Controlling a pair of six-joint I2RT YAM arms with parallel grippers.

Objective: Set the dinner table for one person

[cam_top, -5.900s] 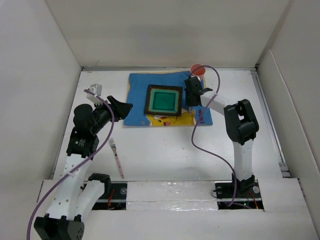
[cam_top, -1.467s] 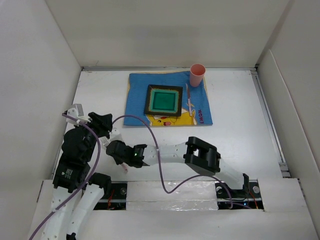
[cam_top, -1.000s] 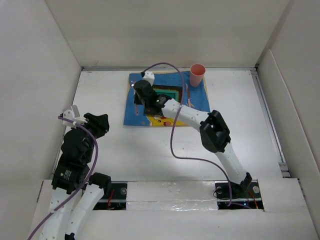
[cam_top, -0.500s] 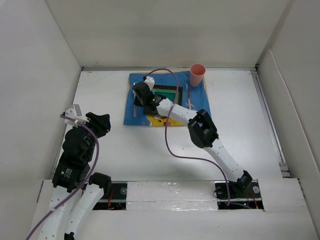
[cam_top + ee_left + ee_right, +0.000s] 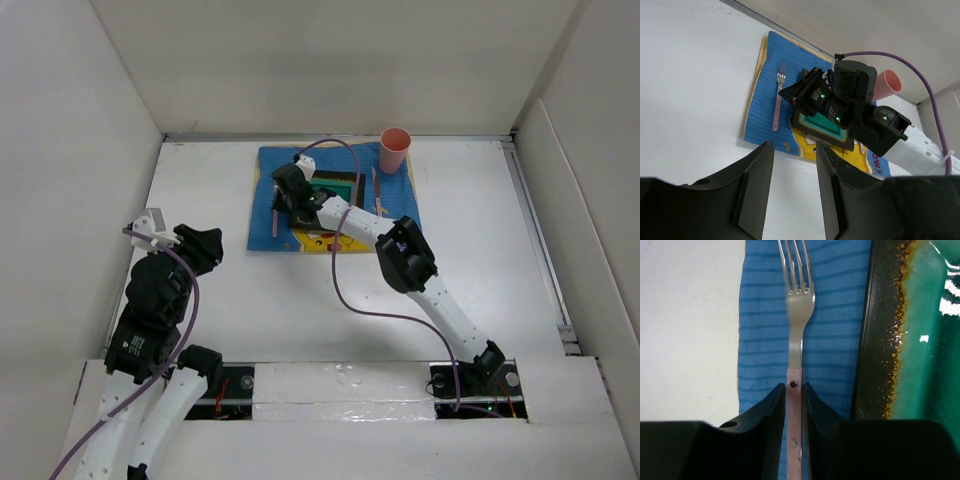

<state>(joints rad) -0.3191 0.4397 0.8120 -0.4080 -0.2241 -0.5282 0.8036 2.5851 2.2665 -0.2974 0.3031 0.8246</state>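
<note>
At 8 o'clock the left gripper [image 5: 792, 155] is held spread, empty, over the dinner table [image 5: 250, 300], a rigid slab not for gripping; at 10 o'clock the light, stiff, slick fork [image 5: 800, 305], best pinched mid-handle, is laid on the placemat [image 5: 832, 340], closely flanked by the right gripper [image 5: 794, 390], whether clamped cannot be told.

White panels [image 5: 330, 60] wall the matte dinner table [image 5: 480, 260]
</note>
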